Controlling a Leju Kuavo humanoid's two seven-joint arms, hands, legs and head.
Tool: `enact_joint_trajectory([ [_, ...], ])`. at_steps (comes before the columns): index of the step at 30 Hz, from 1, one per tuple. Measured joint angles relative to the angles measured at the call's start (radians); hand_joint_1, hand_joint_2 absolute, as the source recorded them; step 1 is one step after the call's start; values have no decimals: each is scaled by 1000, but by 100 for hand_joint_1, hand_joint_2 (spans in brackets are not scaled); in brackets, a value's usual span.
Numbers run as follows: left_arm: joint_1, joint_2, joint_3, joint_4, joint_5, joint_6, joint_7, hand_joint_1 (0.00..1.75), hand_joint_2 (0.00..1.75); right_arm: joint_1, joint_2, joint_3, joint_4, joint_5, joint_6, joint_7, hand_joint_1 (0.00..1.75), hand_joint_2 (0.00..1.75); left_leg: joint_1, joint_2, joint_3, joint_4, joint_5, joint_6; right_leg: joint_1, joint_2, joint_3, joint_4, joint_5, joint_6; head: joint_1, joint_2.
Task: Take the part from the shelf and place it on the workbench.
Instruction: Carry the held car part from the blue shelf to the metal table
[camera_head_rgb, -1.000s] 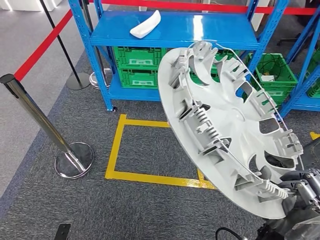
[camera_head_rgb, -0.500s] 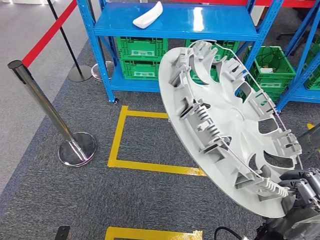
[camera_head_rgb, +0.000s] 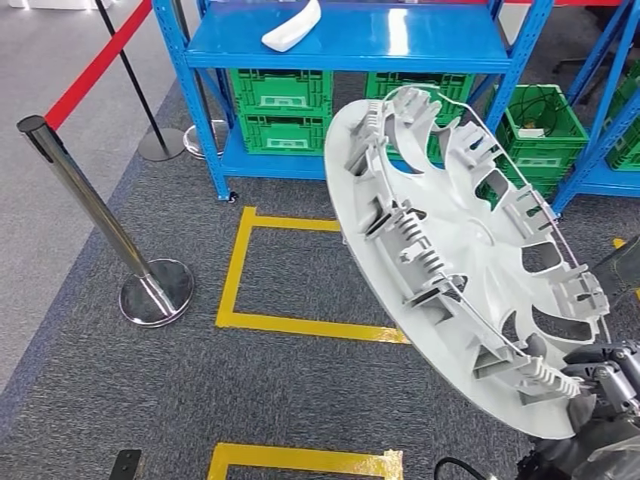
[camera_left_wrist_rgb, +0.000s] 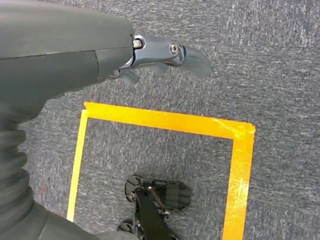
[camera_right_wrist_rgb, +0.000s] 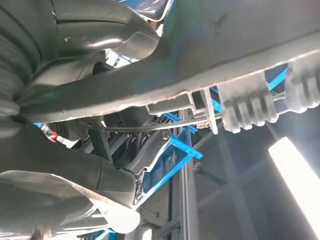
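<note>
Though tilted, pale grey ribbed wheel cover (camera_head_rgb: 460, 255)

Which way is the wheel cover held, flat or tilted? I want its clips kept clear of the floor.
Tilted. The wheel cover slants, far edge high, near edge low in the right hand, ribbed clip side up, clear above the carpet.

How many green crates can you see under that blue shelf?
4 at least: two stacked green crates, upper and lower, one behind the wheel cover, one to its right. Others may be hidden.
</note>
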Motion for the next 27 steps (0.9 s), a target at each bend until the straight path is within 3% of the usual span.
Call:
enact_joint_trajectory([
  [2,0,1,0,0,-1,1,0,0,175,0,3,-1,0,5,0,0,175,175,2,-2,-27,68,-49,-10,-3,-3,-2,-4,6,-13,-2,0],
  [4,1,1,0,0,-3,2,0,0,175,0,5,-1,0,11,0,0,175,175,3,-3,-81,205,-121,-17,-2,-5,-7,-3,9,-21,-4,0],
  [5,2,0,0,0,-5,2,0,0,175,0,5,-1,0,13,0,0,175,175,4,-3,-103,264,-143,-18,-2,-6,-10,-2,11,-23,-4,0],
  [6,3,0,0,0,-6,2,1,0,175,0,5,-1,0,15,0,0,175,175,4,-3,-111,291,-146,-19,-1,-6,-12,0,12,-23,-4,0],
  [7,4,0,0,0,-6,2,1,0,175,1,5,-1,0,16,1,0,175,175,4,-3,-100,277,-129,-18,-1,-6,-14,2,12,-24,-4,0],
  [9,4,1,0,0,-7,3,1,0,175,1,5,-1,0,17,1,0,175,175,4,-3,-34,151,-62,-12,0,-5,-15,7,12,-22,-4,0],
  [11,2,2,0,0,-8,3,1,0,175,1,6,-1,0,18,1,-1,175,175,2,-3,22,35,-26,-4,4,-5,-21,15,11,-15,-4,0],
  [15,3,-1,0,0,-10,4,2,0,175,2,6,-2,-1,18,3,-2,175,175,1,-4,23,2,-19,15,6,-6,-38,22,15,7,-4,0],
  [17,3,-2,0,0,-10,4,2,0,175,2,7,-2,-1,19,5,-2,175,175,6,-4,19,-5,-10,29,4,-3,-64,72,-23,17,-2,0],
  [19,2,-1,0,0,-11,5,2,0,175,1,7,-2,-1,21,8,-2,175,175,6,-4,11,-6,-4,36,1,-2,-121,202,-94,25,2,0],
  [21,3,-1,0,0,-13,5,2,0,175,2,7,-2,0,21,11,-1,175,175,5,-4,6,-5,0,37,-1,-2,-162,305,-131,30,2,0],
  [22,4,0,0,0,-13,5,2,0,175,2,7,-2,0,21,12,-1,175,175,5,-5,4,-5,1,36,-1,-2,-157,302,-120,30,2,0],
  [23,4,0,0,0,-13,5,2,0,175,2,7,-3,0,21,13,-1,175,175,5,-6,4,-4,2,35,-2,-2,-130,256,-91,28,2,0],
  [25,3,-1,0,0,-13,5,2,0,175,1,7,-2,0,21,13,-1,175,175,3,-9,3,-2,4,31,-1,2,-47,104,-30,21,2,0],
  [27,2,-1,0,0,-14,5,2,0,175,1,7,-2,-1,21,13,-1,175,175,2,-11,-3,1,8,21,2,7,1,14,-9,12,1,0],
])
